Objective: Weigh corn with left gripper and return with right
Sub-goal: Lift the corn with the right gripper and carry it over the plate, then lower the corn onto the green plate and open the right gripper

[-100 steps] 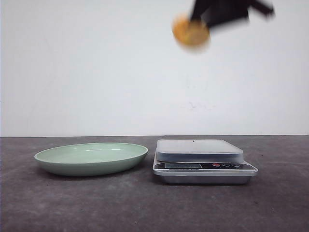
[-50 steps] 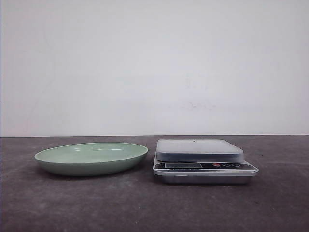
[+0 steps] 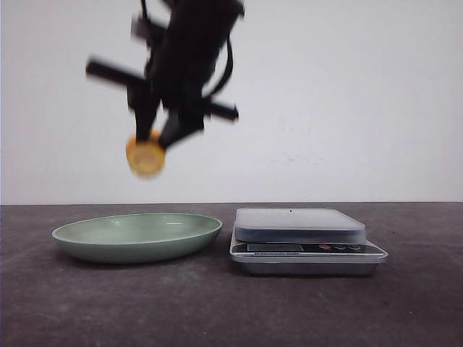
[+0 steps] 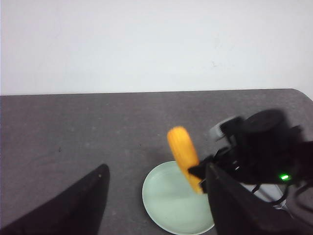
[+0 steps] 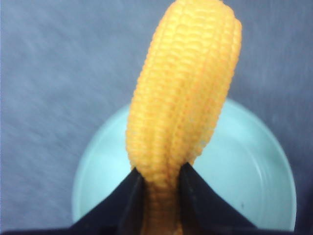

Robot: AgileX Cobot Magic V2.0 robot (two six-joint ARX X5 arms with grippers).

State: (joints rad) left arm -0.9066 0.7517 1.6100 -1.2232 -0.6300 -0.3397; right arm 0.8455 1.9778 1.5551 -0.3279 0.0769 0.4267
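Note:
The corn [image 3: 145, 157] is a yellow-orange cob piece hanging in the air above the green plate [image 3: 137, 233]. My right gripper [image 3: 153, 136] comes down from above and is shut on it. In the right wrist view the corn [image 5: 183, 98] sticks out between the closed fingers of the right gripper [image 5: 159, 172], with the plate [image 5: 244, 147] below. The left wrist view shows my left gripper [image 4: 156, 169] open and empty, high above the table, looking down at the corn [image 4: 183, 154], the right gripper [image 4: 198, 176] and the plate [image 4: 168, 203]. The left gripper is out of the front view.
A silver kitchen scale [image 3: 300, 225] with a pale platform stands just right of the plate, with nothing on it. A dark grey tabletop [image 3: 231, 311] runs to a white wall behind.
A second ago the right gripper held the corn high above the scale. It then left the front view. Now it is back, lower and further left, over the plate.

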